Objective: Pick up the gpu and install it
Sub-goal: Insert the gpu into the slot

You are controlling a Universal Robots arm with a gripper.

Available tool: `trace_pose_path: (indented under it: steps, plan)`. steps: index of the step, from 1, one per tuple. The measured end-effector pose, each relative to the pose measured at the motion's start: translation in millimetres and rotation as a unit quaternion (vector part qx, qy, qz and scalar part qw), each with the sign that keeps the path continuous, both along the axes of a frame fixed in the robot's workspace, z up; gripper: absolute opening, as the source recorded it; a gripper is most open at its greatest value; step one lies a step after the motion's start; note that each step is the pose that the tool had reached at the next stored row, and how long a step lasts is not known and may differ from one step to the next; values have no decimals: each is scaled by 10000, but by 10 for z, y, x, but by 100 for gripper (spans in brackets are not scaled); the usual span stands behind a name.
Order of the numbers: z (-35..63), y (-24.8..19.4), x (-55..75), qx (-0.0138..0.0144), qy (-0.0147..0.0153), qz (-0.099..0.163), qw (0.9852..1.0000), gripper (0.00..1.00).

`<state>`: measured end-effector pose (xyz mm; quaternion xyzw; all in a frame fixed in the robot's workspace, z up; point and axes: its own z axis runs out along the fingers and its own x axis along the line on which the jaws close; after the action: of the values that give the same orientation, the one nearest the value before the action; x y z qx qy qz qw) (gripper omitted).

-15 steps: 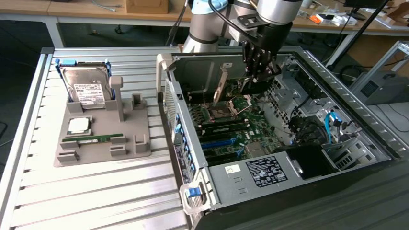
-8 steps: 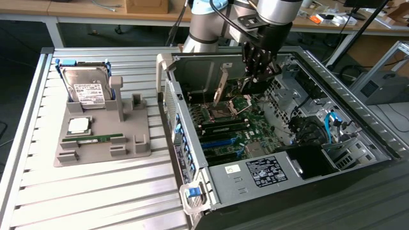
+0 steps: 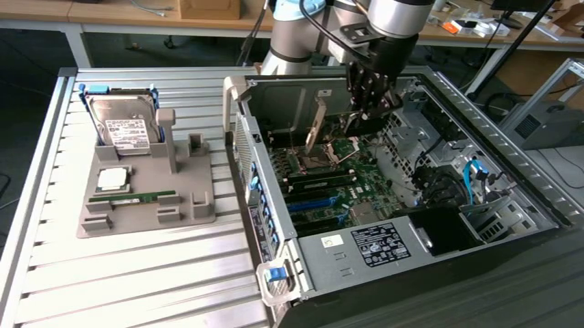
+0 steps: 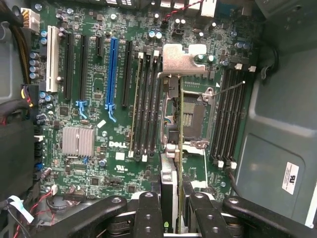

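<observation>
Gripper (image 3: 365,121) is down inside the open PC case (image 3: 474,116), fingers (image 4: 148,218) clamped on the gpu (image 3: 316,126). In the wrist view the gpu (image 4: 171,163) shows edge-on between the two black fingers, running straight out from the tool, with its silver bracket (image 4: 184,59) at the far end. In the exterior view the card hangs upright, tilted a little, just beside the tool on the side toward the case's left wall; it is clear of the board, not seated in any slot.

Directly under the tool and the card: the open CPU socket (image 4: 192,115) with its metal load frame. RAM slots (image 4: 148,104) run alongside the card on one side, a second RAM bank (image 4: 229,116) on the other. Further out past the first bank: the blue PCIe slot (image 4: 112,74), black slots next to it, a white slot (image 4: 51,59), and a finned silver heatsink (image 4: 78,141) near the Dell logo on the motherboard (image 4: 99,163).

Further from the tool, at the case's near end in the exterior view, the power supply (image 3: 383,242) with its white label.

Well apart from the tool, outside the case on the exterior view's left: grey parts holder (image 3: 146,205) on the slatted table (image 3: 137,280). It carries the hard drive (image 3: 123,123), a CPU (image 3: 112,179) and the RAM stick (image 3: 135,197). Holder's rear upright cradle (image 3: 178,147) stands bare.
</observation>
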<state>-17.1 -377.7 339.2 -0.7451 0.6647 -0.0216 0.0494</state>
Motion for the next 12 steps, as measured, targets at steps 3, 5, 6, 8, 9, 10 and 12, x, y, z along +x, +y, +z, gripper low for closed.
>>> trace_pose_path:
  steps: [3,5,6,8,9,10,12]
  plan:
    - [-13,-5,0,-9,1,-98,10000,27]
    - [-23,-6,1,-14,0,-200,9998,27]
    - [-29,-7,1,-17,0,-248,9997,27]
    - [-38,-15,-1,-22,1,-301,9995,27]
    - [-42,-21,0,-23,1,-315,9995,27]
    - [-47,-32,0,-23,0,-321,9995,27]
    - [-53,-52,-1,-23,0,-328,9995,27]
